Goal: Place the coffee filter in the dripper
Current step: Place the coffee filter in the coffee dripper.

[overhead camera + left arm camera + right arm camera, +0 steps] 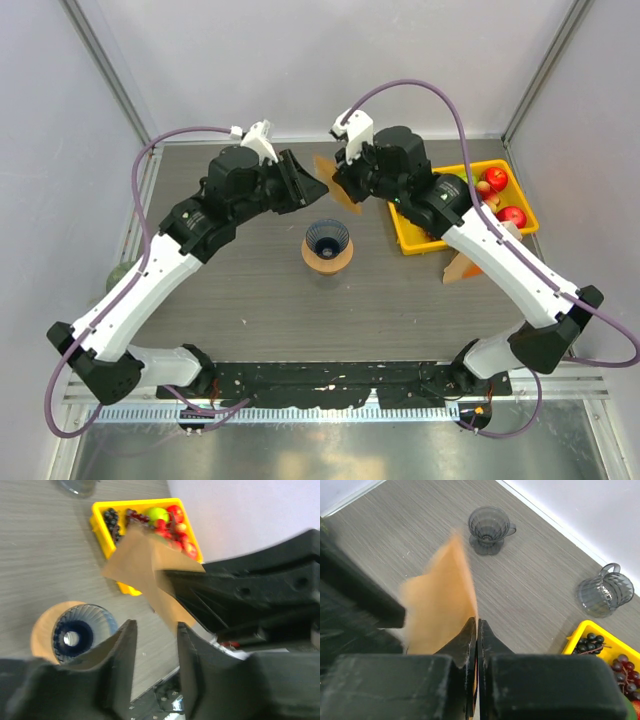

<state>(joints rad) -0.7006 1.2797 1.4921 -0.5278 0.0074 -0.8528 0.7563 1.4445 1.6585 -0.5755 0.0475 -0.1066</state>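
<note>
While the right jaws clench the coffee filter (440, 610) aloft, just beyond the dripper (328, 240) standing on the surface (250, 300), the left jaws hang released, parted close beside the paper.

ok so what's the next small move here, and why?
Likely back the left gripper away from the coffee filter: its jaws stand apart, while the right gripper is shut on the filter. The dripper sits empty on the table, so the right arm needs room to lower.
</note>
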